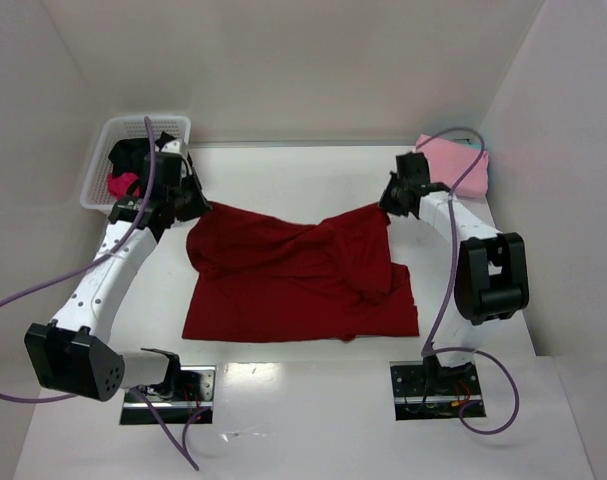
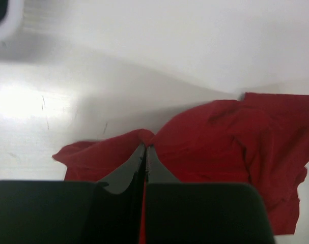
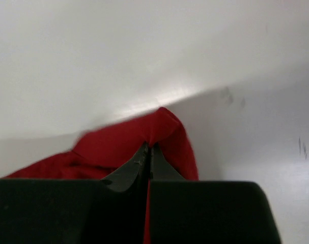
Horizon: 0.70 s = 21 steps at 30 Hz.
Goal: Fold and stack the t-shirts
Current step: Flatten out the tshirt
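Corners of dark red t-shirt [image 1: 293, 285] clamped in left pincer [image 2: 145, 147], right pincer [image 3: 148, 147].

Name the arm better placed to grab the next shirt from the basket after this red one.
Left. The left gripper is beside the basket; the right gripper is far across, near the pink shirt. Both now pinch the red shirt.

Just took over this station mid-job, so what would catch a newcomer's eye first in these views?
The dark red t-shirt sprawls rumpled across the middle of the table. Its far edge is pinched on the left by the left gripper and on the right by the right gripper. A folded pink t-shirt sits at the far right corner, and a white basket with black cloth and magenta cloth at the far left.
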Each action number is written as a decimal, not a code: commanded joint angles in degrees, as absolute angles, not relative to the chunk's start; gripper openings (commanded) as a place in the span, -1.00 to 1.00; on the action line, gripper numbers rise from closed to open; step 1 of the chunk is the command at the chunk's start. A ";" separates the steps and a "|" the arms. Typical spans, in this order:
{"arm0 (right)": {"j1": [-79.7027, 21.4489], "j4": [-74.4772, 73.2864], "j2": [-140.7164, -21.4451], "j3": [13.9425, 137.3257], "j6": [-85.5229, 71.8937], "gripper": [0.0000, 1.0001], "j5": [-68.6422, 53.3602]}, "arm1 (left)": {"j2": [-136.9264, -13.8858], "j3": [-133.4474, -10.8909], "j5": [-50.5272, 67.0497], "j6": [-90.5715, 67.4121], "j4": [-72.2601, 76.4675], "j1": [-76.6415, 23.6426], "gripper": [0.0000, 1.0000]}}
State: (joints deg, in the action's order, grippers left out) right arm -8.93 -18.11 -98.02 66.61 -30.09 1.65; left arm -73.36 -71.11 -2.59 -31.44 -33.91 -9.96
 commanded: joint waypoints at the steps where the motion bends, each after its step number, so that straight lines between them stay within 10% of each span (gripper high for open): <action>1: -7.82 -18.63 -89.57 81.90 -26.28 -1.00 5.62 | -73.56 -79.70 -4.03 -26.64 -26.99 -8.17 -0.99; 21: -2.64 -15.99 -87.97 116.15 -15.92 -1.00 4.22 | -81.29 -104.03 -13.71 -18.64 -12.13 -4.31 -0.99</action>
State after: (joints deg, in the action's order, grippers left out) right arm -3.31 -19.27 -87.26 105.16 -19.51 3.62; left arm -81.76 -95.44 -10.87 -22.26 -17.89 -5.76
